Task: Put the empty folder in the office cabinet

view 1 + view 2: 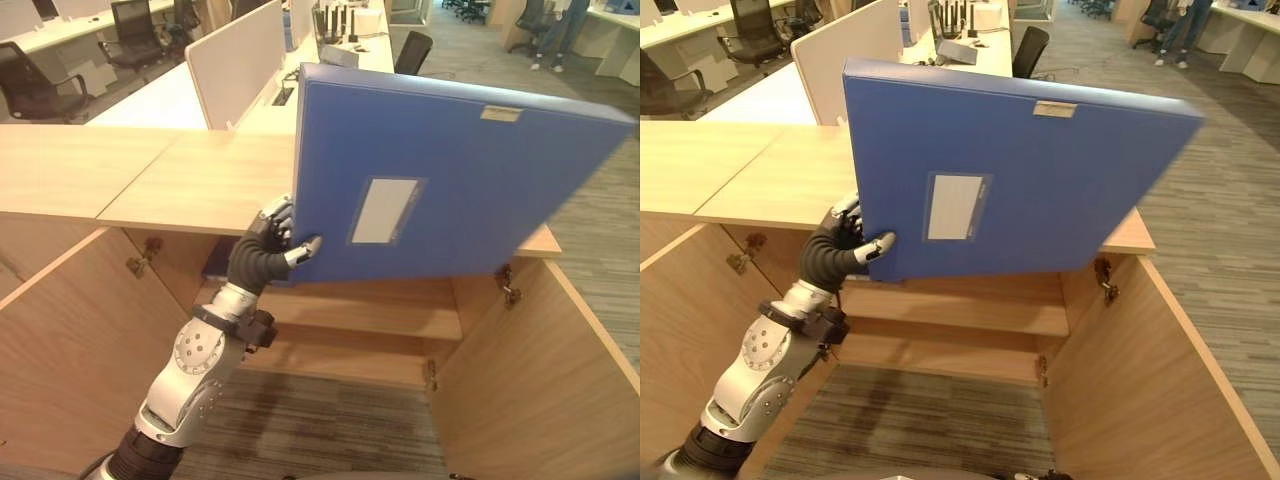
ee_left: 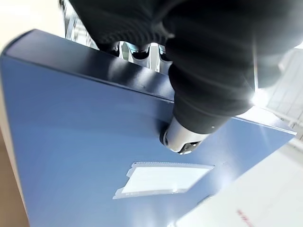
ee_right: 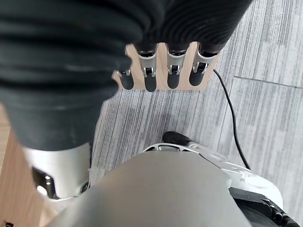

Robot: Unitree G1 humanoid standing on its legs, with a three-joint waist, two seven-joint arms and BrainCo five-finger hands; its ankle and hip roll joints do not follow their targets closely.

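The two eye views look down from the robot's head at the open cabinet [image 1: 330, 310]; they share nearly the same scene, a little shifted sideways. The left wrist view looks very closely along the left hand [image 2: 189, 85] onto the blue folder [image 2: 85, 142]. The right wrist view faces the grey carpet [image 3: 265, 109] past the right hand [image 3: 161, 71].

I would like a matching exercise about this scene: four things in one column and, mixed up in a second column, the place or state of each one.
Things:
1. blue folder
2. left hand
3. right hand
4. cabinet doors

Places or states:
A. hanging over the grey floor, fingers relaxed, holding nothing
B. swung open on both sides
C. held up in front of the cabinet top, label pocket facing the camera
D. pinching a lower corner of the folder

Pairs: 1-C, 2-D, 3-A, 4-B
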